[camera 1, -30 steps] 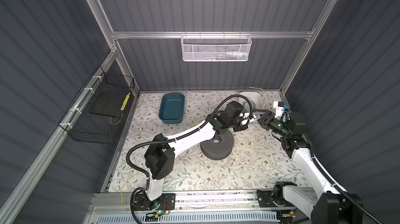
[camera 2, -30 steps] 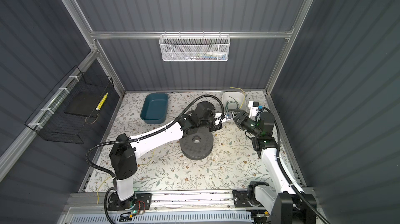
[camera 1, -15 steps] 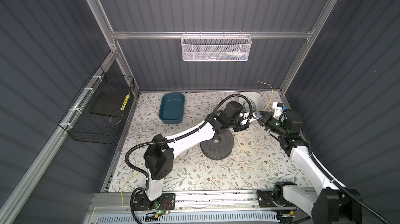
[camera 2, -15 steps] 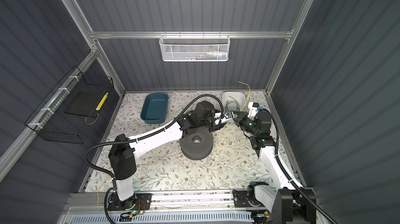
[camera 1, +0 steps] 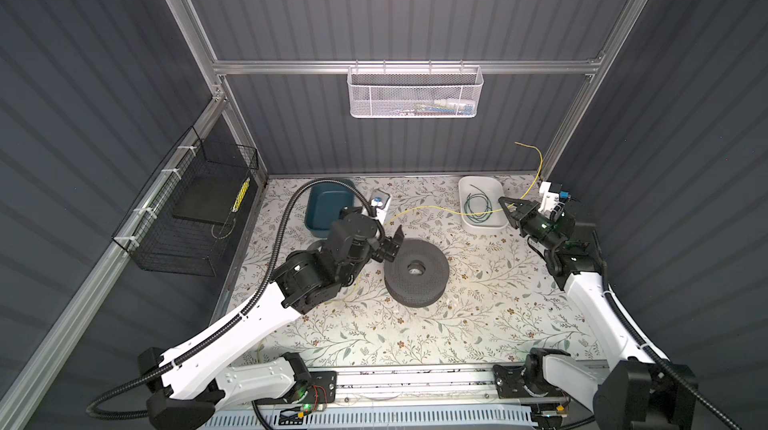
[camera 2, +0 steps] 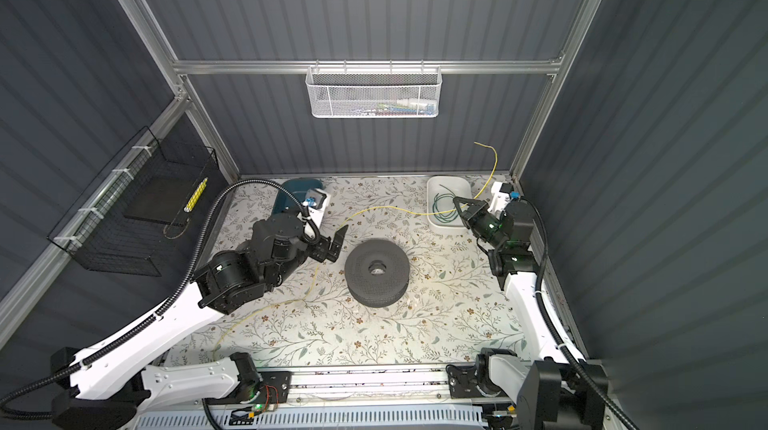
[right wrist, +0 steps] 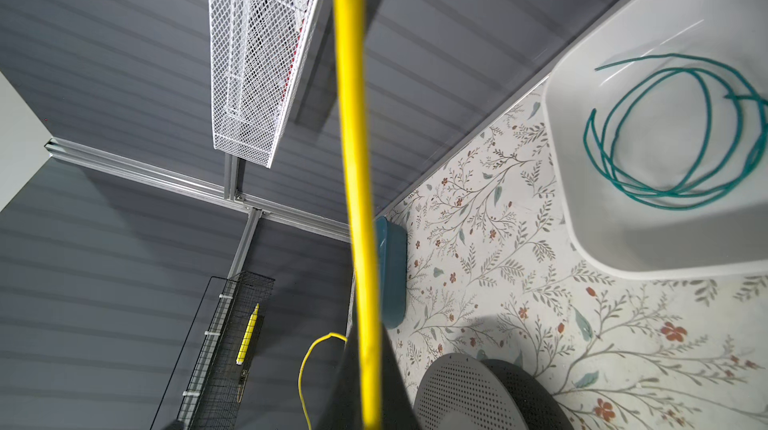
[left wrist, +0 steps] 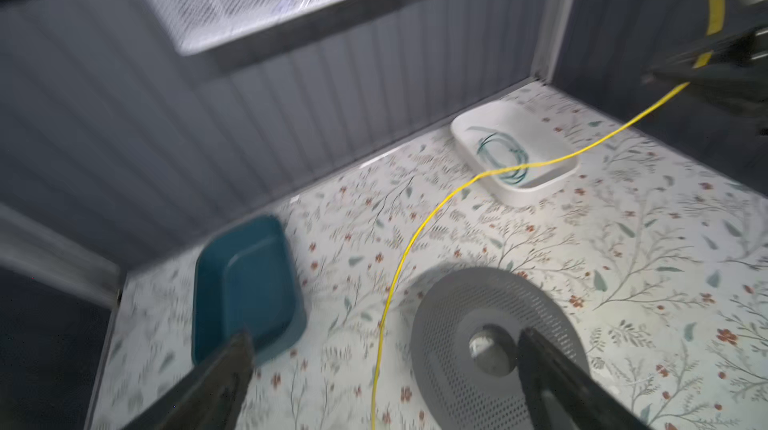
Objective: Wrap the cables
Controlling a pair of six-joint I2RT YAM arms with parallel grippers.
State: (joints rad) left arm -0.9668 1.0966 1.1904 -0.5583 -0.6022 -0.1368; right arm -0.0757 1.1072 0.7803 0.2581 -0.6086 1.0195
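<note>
The yellow cable (camera 1: pixel 419 209) runs from a free end near the back wall, through my right gripper (camera 1: pixel 508 205), across the floral table and under the left arm. My right gripper (right wrist: pixel 365 386) is shut on this yellow cable (right wrist: pixel 353 157) beside the white tray (camera 1: pixel 469 186). The green cable (camera 1: pixel 478 205) lies coiled in that tray, also clear in the right wrist view (right wrist: pixel 665 136). My left gripper (camera 1: pixel 392 243) stands open next to the black perforated disc (camera 1: pixel 417 272). In the left wrist view the yellow cable (left wrist: pixel 399 265) passes between the open fingers (left wrist: pixel 241 349), touching neither.
A dark blue tray (camera 1: pixel 328 203) sits at the back left of the table. A white mesh basket (camera 1: pixel 415 93) hangs on the back wall. A black wire basket (camera 1: pixel 195 215) with a yellow pen hangs on the left wall. The yellow cable trails toward the front edge (camera 2: pixel 257 311).
My left gripper opened, released the yellow cable and drew back left, to beside the black disc. My right gripper closed on the yellow cable near the white tray.
</note>
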